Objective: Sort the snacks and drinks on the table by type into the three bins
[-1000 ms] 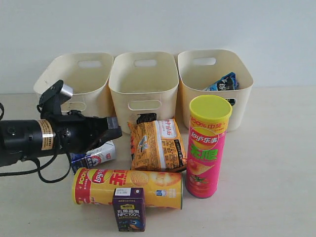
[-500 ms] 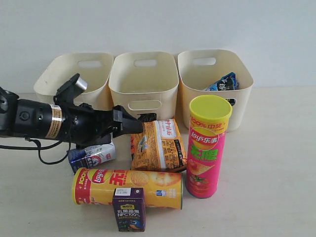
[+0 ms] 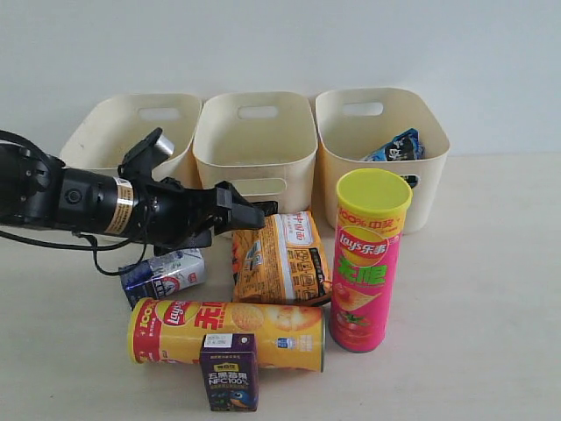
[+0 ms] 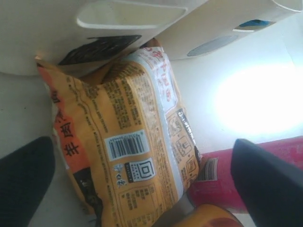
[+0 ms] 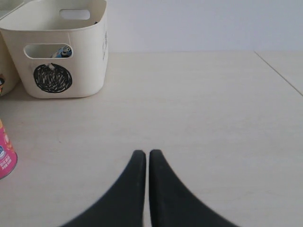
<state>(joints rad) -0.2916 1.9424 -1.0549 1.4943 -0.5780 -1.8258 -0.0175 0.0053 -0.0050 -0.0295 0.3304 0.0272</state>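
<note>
Plainly spread wide, the left gripper [image 3: 248,213] hangs at the top end of the orange crinkly snack bag [image 3: 279,256], which lies just before the middle cream plastic bin [image 3: 254,149] toward the far edge of the pale wood-grain table [image 3: 491,289]. The right gripper [image 5: 147,154], fingers pressed together, hovers over bare tabletop.
</note>
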